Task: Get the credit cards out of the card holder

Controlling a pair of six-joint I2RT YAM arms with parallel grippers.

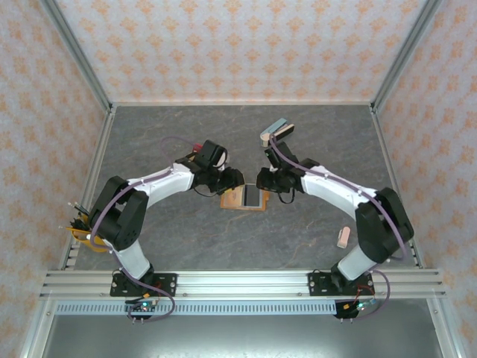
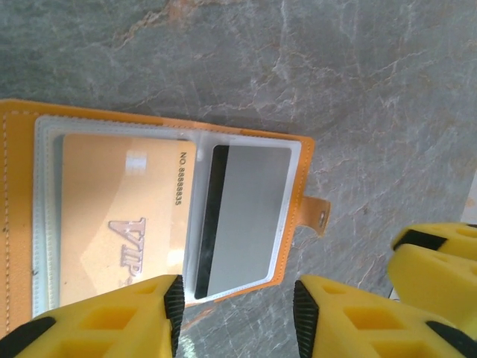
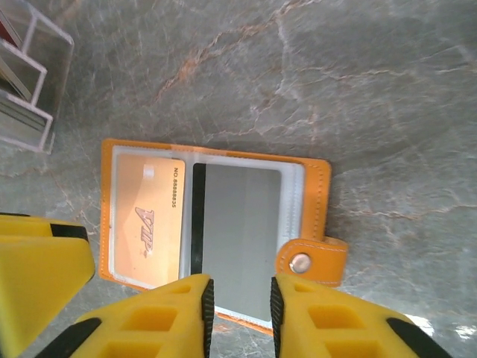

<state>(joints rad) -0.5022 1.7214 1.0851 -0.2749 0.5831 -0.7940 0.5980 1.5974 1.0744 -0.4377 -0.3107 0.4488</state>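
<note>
Evidently spread flat to expose its gold and grey cards (image 3: pixel 145 216), the orange-tan leather card holder (image 3: pixel 317 195) lies between left gripper (image 2: pixel 238 306) and right gripper (image 3: pixel 242 306), jaws apart (right's narrower).

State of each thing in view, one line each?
Orange leather bi-fold card holder: open, flat on the table.
Its snap tab: unfastened.
Gold VIP card: inside its clear sleeve.
Grey card with black stripe: inside its sleeve.
Left tool: open, at the holder's edge.
Right tool: narrowly open over the grey card.
</note>
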